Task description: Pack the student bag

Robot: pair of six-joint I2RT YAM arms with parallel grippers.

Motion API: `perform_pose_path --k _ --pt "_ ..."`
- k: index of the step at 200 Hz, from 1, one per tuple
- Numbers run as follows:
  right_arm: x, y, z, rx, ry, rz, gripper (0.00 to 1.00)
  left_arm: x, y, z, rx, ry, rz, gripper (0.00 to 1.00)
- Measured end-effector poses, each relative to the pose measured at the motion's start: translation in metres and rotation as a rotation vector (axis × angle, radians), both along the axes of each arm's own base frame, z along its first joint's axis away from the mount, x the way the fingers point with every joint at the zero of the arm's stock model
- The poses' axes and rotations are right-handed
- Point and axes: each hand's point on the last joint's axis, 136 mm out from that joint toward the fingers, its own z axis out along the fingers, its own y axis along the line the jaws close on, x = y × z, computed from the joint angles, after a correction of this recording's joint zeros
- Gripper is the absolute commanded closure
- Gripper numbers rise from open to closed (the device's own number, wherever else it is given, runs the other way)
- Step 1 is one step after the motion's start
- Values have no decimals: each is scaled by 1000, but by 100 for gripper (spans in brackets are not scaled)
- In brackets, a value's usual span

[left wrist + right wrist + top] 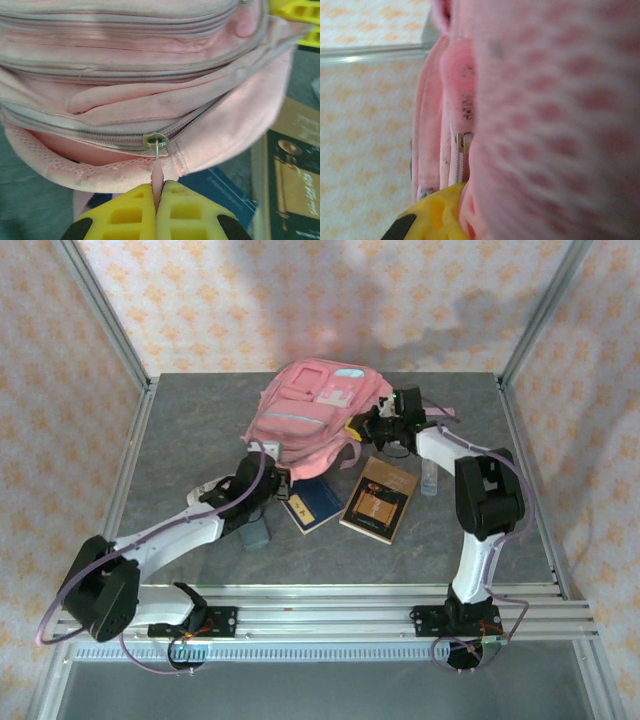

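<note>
The student bag [315,410], a pink backpack, lies at the back middle of the table. At its near-left edge my left gripper [262,454] is shut. In the left wrist view its yellow fingers [130,212] pinch the pink zip pull [157,176], which hangs from the metal slider [156,140] of a closed zip. My right gripper [372,426] is at the bag's right side. One yellow finger [432,215] presses against blurred pink mesh fabric [550,130] of the bag, the other finger hidden behind it. Another zip slider [463,142] shows just above that finger.
A blue book [312,502] and a brown book [380,500] lie just in front of the bag, between the arms. A small clear bottle [430,480] lies beside the right arm. A grey-blue object [255,533] sits under the left arm. Metal frame posts stand at the table's corners.
</note>
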Motion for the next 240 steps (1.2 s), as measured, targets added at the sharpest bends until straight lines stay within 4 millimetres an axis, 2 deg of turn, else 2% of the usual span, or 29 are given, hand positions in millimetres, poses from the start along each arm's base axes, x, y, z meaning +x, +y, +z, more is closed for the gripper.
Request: perform_pose_path --k 7,19,36,64,95,99,123,152,172,197,205,222,235,240 --pt "4 -7 -11 -15 33 -19 89 1 -11 -4 4 12 -20 100" --pt "9 -18 -25 -48 75 -55 69 4 -27 -12 8 32 -45 100" --pt "13 -35 -42 -123 108 -121 57 9 -46 -21 -4 50 -75 100" --pt "17 -58 -45 -233 89 -204 50 12 -59 -30 -32 71 -95 100" --pt "-14 -73 -21 -271 48 -239 48 11 -62 -30 -44 76 -107 100" --pt "-19 -73 -18 -269 40 -239 45 11 -62 -30 -44 77 -107 100" --pt "-47 -64 -7 -245 23 -224 40 11 -63 -32 -45 78 -111 100" --pt "-77 -21 -18 -209 54 -132 40 8 -69 -30 -50 73 -127 100" --pt "-87 8 -26 -169 80 -79 43 5 -75 -30 -53 69 -142 100" --pt "-81 24 -45 -147 136 -71 52 1 -80 -30 -51 69 -156 100" --pt "-78 27 -52 -140 156 -76 59 0 -81 -30 -49 69 -158 100" --pt "-74 31 -62 -123 193 -88 85 0 -81 -30 -45 66 -155 100" --pt "-74 33 -66 -108 220 -97 98 1 -79 -30 -37 65 -146 100" --pt "-73 33 -67 -103 225 -100 100 1 -78 -31 -33 63 -140 100"
